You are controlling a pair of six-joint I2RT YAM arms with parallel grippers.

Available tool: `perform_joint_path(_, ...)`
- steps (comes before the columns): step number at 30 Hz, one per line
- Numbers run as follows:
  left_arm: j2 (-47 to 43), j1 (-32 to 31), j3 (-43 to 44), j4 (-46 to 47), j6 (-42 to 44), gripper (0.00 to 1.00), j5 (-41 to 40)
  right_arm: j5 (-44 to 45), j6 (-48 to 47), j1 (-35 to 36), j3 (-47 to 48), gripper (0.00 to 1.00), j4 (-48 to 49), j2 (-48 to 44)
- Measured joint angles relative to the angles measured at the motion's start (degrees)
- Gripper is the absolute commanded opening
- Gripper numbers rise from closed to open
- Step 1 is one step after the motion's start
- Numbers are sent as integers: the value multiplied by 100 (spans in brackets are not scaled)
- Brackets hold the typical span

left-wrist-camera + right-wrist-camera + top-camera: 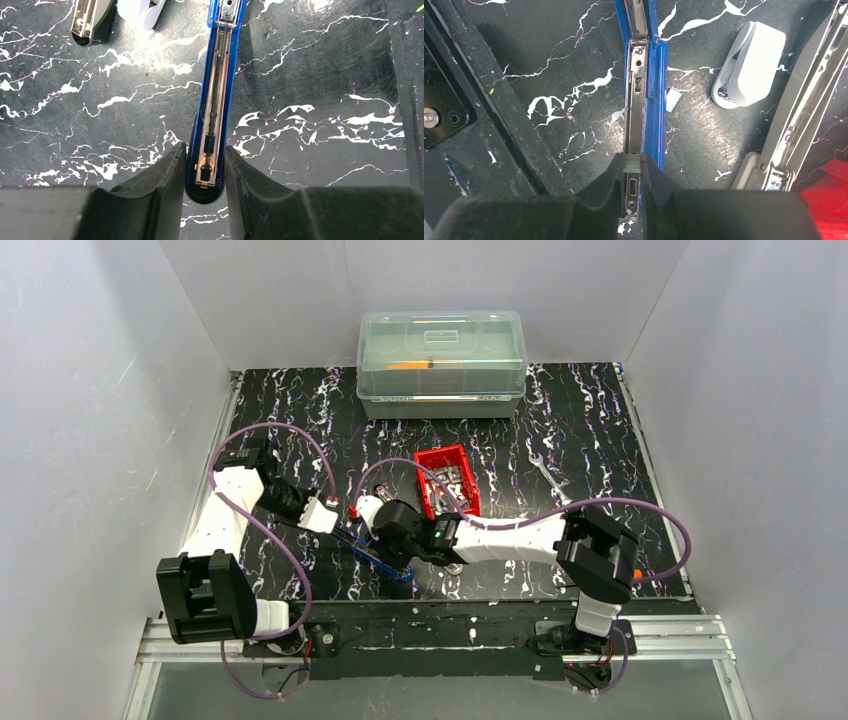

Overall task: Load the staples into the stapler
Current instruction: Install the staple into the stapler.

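Observation:
A blue stapler (385, 562) lies opened flat on the black marbled table. In the left wrist view my left gripper (205, 150) is shut on the rounded end of the stapler's lid arm (216, 90), whose spring shows. In the right wrist view my right gripper (632, 162) is shut on a short silvery strip of staples (632, 164), held right over the stapler's metal channel (636, 110). More staples lie in a red tray (447, 480) behind the grippers.
A grey stapler (804, 100) and a white staple remover (749, 65) lie just behind the blue stapler. A clear lidded box (441, 360) stands at the back. A wrench (548, 475) lies right of the tray.

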Motion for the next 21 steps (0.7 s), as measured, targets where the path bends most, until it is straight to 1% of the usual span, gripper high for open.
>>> perform_joint_path(16,0,-2,2,-11,-4,2,0,4,22,11,-120,12,195,72)
perform_joint_path(21,0,-2,2,-15,-4,2,0,24,22,11,-162,16,267,72)
